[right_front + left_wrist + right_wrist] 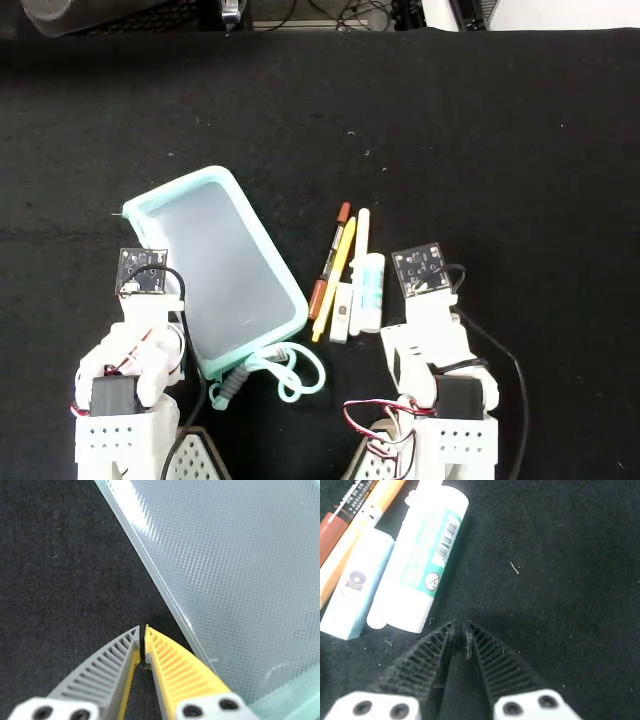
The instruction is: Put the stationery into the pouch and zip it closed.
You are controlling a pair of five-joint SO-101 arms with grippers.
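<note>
A translucent pouch (225, 268) with a mint-green rim and cord lies flat left of centre; its mesh face (235, 570) is close to my left gripper (143, 628), which is shut and empty just beside the pouch's edge. To the pouch's right lies a cluster of stationery: a brown pen (329, 262), a yellow pen (336, 275), a white pen (359, 240), a small white eraser (341, 312) and a white-green glue stick (371, 293). My right gripper (461, 626) is shut and empty just short of the glue stick (422, 562), on its right.
Black cloth (480, 150) covers the table. The pouch's mint cord (295, 370) loops between the two arm bases. Cables and equipment sit along the far edge (320, 15).
</note>
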